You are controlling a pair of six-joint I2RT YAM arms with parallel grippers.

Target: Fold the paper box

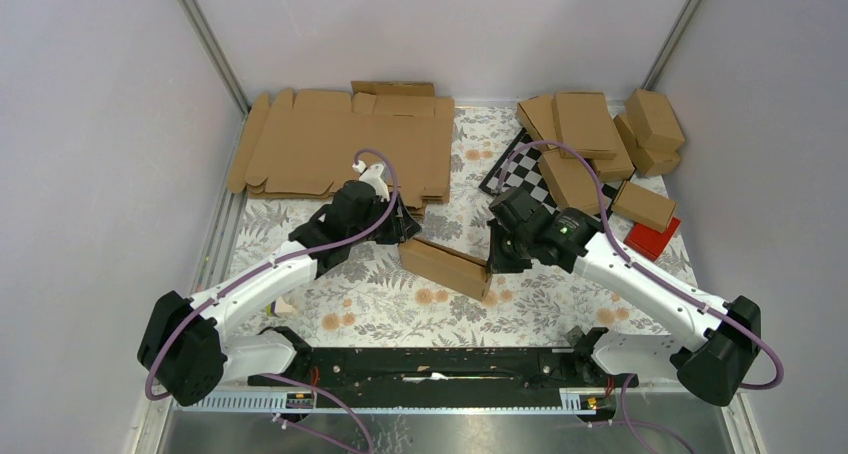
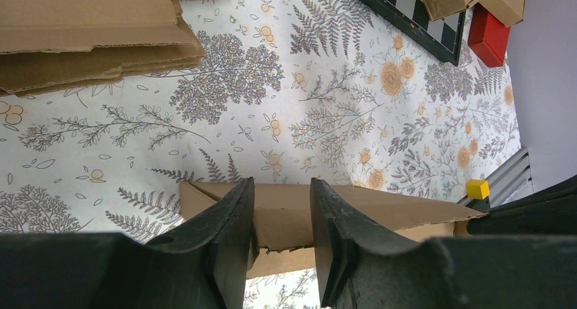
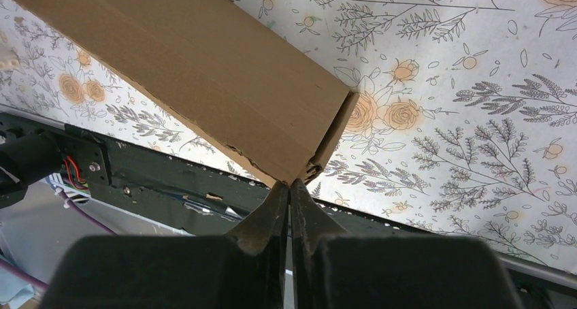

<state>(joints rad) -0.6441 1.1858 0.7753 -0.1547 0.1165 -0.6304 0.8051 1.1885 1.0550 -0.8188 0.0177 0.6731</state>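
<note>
The paper box, a slim brown carton, is held slantwise above the middle of the flowered table. My left gripper is at its left end. In the left wrist view the jaws are part shut on the end of the box, with cardboard clamped between them. A torn cardboard edge shows in the gap. My right gripper is at the box's right end. In the right wrist view it is shut, its tips touching the lower corner of the box by the end flap.
A stack of flat cardboard blanks lies at the back left. Several folded cartons sit at the back right on a chequered board, with a red block beside them. A black rail runs along the near edge.
</note>
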